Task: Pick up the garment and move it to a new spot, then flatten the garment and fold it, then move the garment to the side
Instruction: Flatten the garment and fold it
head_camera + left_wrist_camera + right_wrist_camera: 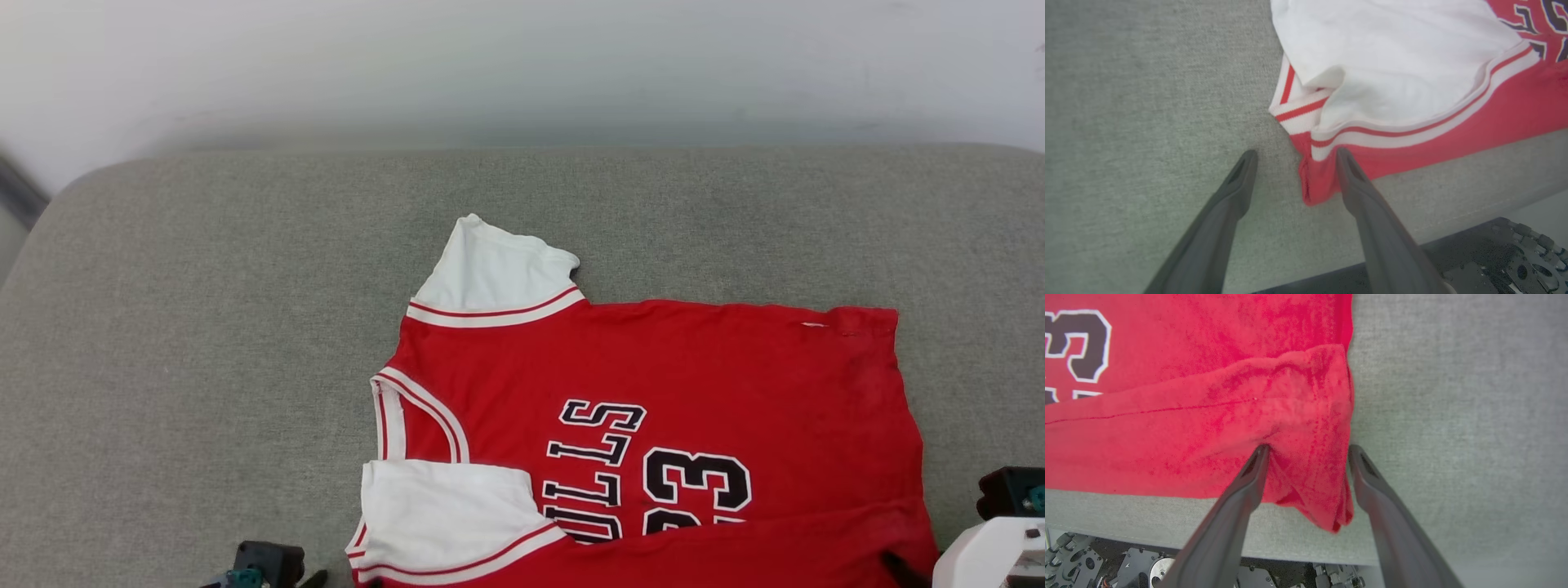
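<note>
Jersey (694, 384) lies flat on the grey cushion (204, 327), lower centre and right in the head view, its near edge folded up over the lettering (592, 474). At that edge the left gripper (1295, 153) stands open, fingers either side of the red corner below the white sleeve (1392, 61). The right gripper (1309, 447) stands open astride the hem corner (1327, 498). Farther back, the other sleeve (490, 269) points toward the pale wall (522, 65).
</note>
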You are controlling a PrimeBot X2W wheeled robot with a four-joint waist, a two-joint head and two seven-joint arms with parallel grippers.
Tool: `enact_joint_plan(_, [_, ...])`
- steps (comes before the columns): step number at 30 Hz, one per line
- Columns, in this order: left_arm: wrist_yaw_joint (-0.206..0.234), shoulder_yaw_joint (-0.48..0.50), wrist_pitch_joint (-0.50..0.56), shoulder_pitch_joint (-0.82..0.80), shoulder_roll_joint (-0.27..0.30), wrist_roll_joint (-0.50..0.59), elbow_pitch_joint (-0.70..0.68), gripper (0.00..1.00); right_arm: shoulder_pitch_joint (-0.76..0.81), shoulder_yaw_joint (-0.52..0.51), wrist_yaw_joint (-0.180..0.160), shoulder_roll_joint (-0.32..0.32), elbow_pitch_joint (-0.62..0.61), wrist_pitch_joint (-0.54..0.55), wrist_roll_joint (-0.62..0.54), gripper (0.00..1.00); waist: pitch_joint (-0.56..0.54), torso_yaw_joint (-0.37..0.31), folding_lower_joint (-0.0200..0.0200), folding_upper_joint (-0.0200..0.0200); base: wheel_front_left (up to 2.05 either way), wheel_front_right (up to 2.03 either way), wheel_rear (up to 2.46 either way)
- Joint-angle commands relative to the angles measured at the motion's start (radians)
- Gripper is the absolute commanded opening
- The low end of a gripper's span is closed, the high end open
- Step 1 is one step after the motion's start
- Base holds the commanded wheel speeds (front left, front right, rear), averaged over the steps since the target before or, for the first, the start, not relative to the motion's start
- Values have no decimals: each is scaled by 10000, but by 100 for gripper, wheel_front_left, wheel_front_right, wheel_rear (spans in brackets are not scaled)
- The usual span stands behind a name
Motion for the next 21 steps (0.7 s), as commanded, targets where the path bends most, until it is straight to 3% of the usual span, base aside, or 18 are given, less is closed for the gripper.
enact_joint_plan(1, [-1, 140, -275, -141, 18, -18, 3, 100, -187, -17, -4, -125, -57, -208, 14, 100, -89, -1, 0, -1, 0, 0, 0])
enact_joint_plan(6, [47, 625, -1436, -351, 87, 212, -353, 100, -486, -9, -4, -288, -543, -1300, 181, 100, -324, 2, 0, -1, 0, 0, 0])
enact_joint_plan(8, [-271, 682, -2041, -467, 119, 340, -667, 100, -596, -8, -4, -320, -783, -1870, 241, 100, -399, -25, 0, -1, 0, 0, 0])
enact_joint_plan(13, [-87, 1351, -3766, -675, -34, 777, -1058, 100, -870, 141, -4, -264, -1488, -3668, 253, 100, -517, -123, 0, -1, 0, 0, 0])
enact_joint_plan(21, [-243, 2313, -4207, -1092, -675, 1268, -1915, 100, -1165, 495, -4, 128, -2150, -6362, 454, 100, -240, -394, 0, -1, 0, 0, 0])
